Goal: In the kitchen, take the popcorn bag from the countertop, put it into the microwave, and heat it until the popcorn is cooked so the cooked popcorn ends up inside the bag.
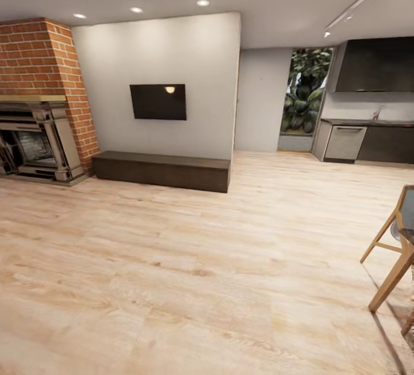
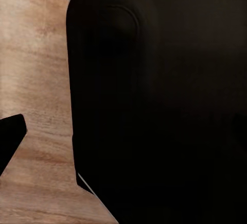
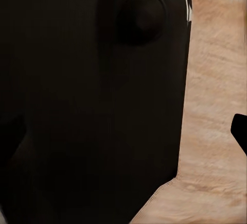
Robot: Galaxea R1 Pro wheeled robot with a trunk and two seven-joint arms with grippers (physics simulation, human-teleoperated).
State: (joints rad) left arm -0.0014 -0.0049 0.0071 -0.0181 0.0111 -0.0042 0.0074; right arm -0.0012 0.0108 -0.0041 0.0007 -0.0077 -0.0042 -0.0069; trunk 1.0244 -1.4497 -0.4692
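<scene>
Spreading nearest is pale wood-plank floor [image 1: 190,283], a wooden chair [image 1: 394,254] at its right edge. Farther off stand a dark low bench [image 1: 164,171], wall-mounted television [image 1: 158,102] and brick fireplace [image 1: 40,104]. Farthest right, the kitchen countertop [image 1: 368,123] tops dark cabinets. Both claws' spread cannot be told.

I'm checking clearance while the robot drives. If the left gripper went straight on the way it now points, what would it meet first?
Most likely the large black body right before the left wrist camera, probably part of the robot itself, though depth is unclear. Beside it lies the wooden floor.
</scene>
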